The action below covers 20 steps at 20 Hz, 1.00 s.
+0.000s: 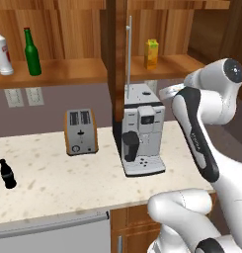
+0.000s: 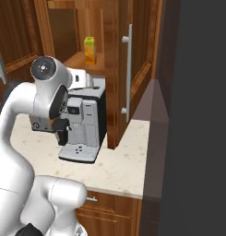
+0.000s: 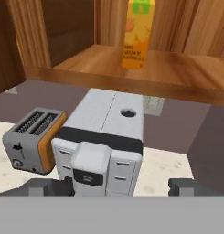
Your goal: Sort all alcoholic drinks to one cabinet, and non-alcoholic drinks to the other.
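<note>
The gripper (image 3: 120, 186) stood wide open and empty above the white-and-black coffee machine (image 3: 104, 141), the orange-yellow juice carton (image 3: 139, 33) on the wooden cabinet shelf (image 3: 186, 68) at twelve o'clock.

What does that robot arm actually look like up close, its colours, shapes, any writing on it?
The arm is made of smooth, rounded white shells, with dark bands and dark inner panels at the joints. A round grey cap closes its top joint. One dark panel carries small pale lettering, too small to read. No loose cables show. In the hand view, the gripper ends in two small, dark grey, blocky fingertips.
</note>
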### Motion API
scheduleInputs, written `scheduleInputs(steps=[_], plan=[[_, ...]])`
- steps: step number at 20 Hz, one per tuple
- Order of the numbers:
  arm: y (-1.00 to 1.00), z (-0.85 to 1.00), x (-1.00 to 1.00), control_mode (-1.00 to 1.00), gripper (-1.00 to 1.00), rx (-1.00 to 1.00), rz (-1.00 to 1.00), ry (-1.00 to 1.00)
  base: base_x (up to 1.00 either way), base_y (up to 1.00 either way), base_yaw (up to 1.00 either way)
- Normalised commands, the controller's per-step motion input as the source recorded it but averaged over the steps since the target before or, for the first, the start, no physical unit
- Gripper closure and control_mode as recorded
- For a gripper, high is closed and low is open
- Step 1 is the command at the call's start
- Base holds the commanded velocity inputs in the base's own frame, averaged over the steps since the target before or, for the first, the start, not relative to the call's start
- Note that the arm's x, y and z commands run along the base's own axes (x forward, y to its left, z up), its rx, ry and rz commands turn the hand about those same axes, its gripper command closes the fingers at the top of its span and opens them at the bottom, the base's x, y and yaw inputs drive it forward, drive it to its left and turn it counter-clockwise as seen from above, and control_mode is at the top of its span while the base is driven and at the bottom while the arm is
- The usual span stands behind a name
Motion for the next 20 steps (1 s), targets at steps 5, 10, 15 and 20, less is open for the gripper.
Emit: scheduleInputs(steps=[5,10,15,20], plan=[[0.0,-0.66,-1.0,-1.0,-1.0,0.0,-0.02,0.01,0.0,0.0,0.0],[0.0,-0.46,-0.72,-1.0,-1.0,0.0,-0.02,0.05,0.0,0.0,0.0],[0.0,-0.26,-0.23,-1.0,-1.0,0.0,0.0,0.06,0.0,0.0,0.0],[0.0,-0.24,-0.18,-1.0,-1.0,0.0,0.0,0.09,0.0,0.0,0.0]])
